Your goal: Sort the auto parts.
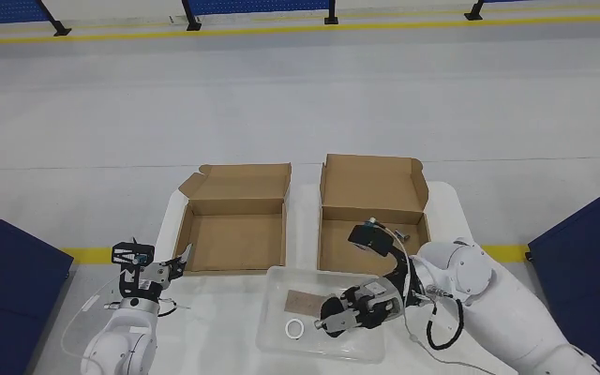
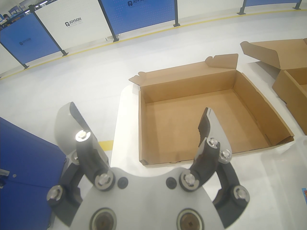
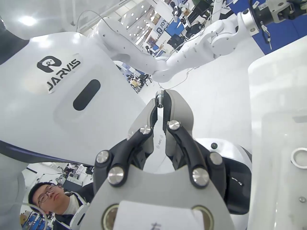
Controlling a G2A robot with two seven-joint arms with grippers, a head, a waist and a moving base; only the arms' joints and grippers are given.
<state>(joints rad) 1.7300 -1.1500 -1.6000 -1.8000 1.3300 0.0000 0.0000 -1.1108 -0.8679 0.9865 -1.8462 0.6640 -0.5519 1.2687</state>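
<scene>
White table, two open boxes, blue partitions, yellow floor line

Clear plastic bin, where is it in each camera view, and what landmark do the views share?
Top view: clear plastic bin at the white table's near edge, in front of the left cardboard box and right cardboard box.
Left wrist view: its rounded corner, beside the left cardboard box's near corner.
Right wrist view: its translucent wall, white ring inside.
Shared landmark: the white table under it.
</scene>
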